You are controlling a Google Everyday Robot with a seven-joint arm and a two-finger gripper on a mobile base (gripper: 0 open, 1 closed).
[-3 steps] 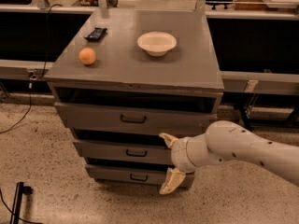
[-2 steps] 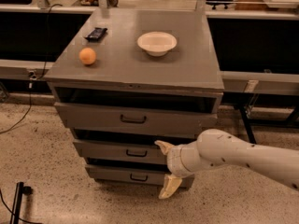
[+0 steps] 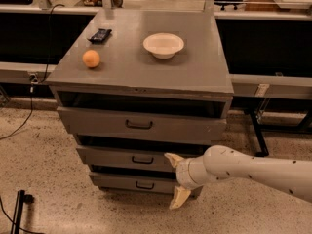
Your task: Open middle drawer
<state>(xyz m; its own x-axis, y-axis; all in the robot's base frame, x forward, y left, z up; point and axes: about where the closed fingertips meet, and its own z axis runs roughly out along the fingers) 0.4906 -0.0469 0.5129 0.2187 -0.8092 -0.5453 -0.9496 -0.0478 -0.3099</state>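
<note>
The grey cabinet has three drawers stacked under its top. The middle drawer (image 3: 112, 156) has a flat grey front with a small black bar handle (image 3: 142, 160) at its centre, and it looks pushed in. My gripper (image 3: 175, 179) is open, with one cream finger (image 3: 173, 158) up and the other down by the bottom drawer. It hangs in front of the right part of the middle and bottom drawer fronts, just right of the middle handle, and holds nothing.
The tallest top drawer (image 3: 141, 125) and the slim bottom drawer (image 3: 131, 183) flank the middle one. On the cabinet top (image 3: 195, 77) sit an orange (image 3: 91, 58), a white bowl (image 3: 163, 45) and a dark packet (image 3: 100, 34). Speckled floor lies in front, and a black cable runs at the left.
My arm has moved down across the drawer fronts, bringing the open gripper closer to the middle drawer's handle. The drawers have not moved.
</note>
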